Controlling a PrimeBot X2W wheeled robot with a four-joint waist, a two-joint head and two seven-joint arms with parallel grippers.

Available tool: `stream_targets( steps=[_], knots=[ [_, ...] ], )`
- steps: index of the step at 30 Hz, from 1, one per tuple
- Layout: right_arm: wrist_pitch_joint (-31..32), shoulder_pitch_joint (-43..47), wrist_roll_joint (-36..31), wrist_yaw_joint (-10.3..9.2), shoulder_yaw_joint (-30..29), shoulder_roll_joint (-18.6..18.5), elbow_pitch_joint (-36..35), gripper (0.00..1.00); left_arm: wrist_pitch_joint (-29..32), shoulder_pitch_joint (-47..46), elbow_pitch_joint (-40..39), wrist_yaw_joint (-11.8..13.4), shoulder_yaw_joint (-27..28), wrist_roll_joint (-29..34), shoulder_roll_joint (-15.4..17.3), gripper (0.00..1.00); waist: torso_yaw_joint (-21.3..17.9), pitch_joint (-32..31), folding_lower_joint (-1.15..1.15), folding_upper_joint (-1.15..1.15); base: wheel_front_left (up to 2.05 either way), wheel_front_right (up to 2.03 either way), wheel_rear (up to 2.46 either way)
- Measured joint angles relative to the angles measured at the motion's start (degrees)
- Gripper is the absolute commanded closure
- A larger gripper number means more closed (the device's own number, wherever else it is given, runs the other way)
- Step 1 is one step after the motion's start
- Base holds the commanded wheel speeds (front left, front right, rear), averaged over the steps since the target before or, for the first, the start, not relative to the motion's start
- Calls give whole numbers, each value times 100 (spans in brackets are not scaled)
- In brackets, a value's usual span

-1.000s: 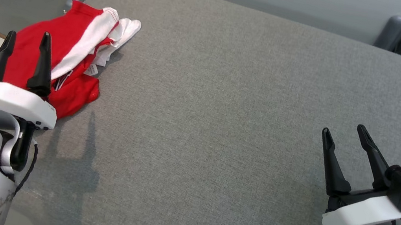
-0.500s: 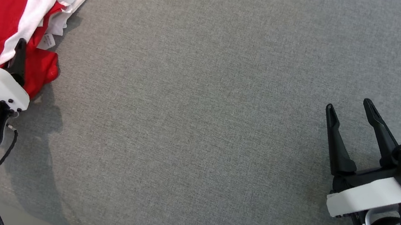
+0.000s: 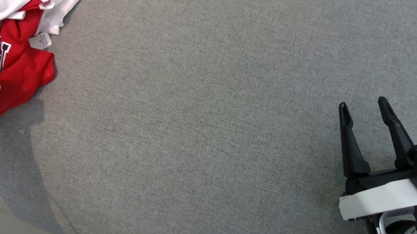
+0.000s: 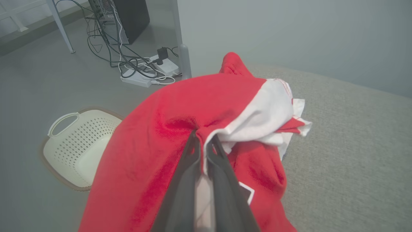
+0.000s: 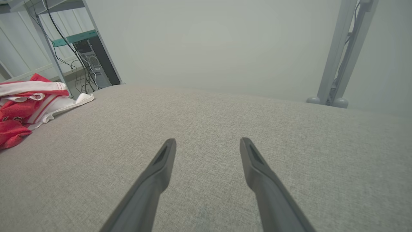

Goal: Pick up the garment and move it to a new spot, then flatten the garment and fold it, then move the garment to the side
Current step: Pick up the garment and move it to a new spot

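My left gripper is clenched on a fold of the red-and-white jersey, which is bunched at the left edge of the grey cushion. My right gripper hangs spread over bare fabric, well apart. I judge the pickup barely begun; relocating, flattening, folding and setting aside are all left.

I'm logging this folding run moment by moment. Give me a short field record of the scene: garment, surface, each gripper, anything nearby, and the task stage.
garment: red and white garment, crumpled at the left end of the surface
surface: grey fabric cushion
left gripper: left gripper shut on a fold of the garment
right gripper: right gripper open, holding nothing, well apart from the garment
nearby: cream perforated basket on the floor beside the cushion
stage: garment gripped; not yet flattened or folded
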Motion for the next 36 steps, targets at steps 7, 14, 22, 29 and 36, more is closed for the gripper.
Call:
stream_targets(
  steps=[7,14,22,29,36],
  knots=[
    [-118,56,36,-1,-52,87,116,0,-494,-41,-402,69,-7,108,83,100,19,-317,0,0,0,0,0],
    [-237,260,86,-1,-153,205,230,0,-597,431,-1646,214,57,144,-53,100,-27,-801,0,0,0,0,0],
    [-355,533,147,-1,-241,296,330,0,-363,1844,-3995,797,-168,403,-270,100,-206,-1404,0,0,0,0,0],
    [-379,659,198,0,-259,334,323,0,453,3115,-6048,1283,-455,584,-190,100,-619,-1684,0,0,0,0,0],
    [-398,735,259,-1,-267,350,293,0,1018,3671,-7159,1412,-1039,754,-279,100,-1165,-1789,0,0,0,0,0]
  ],
)
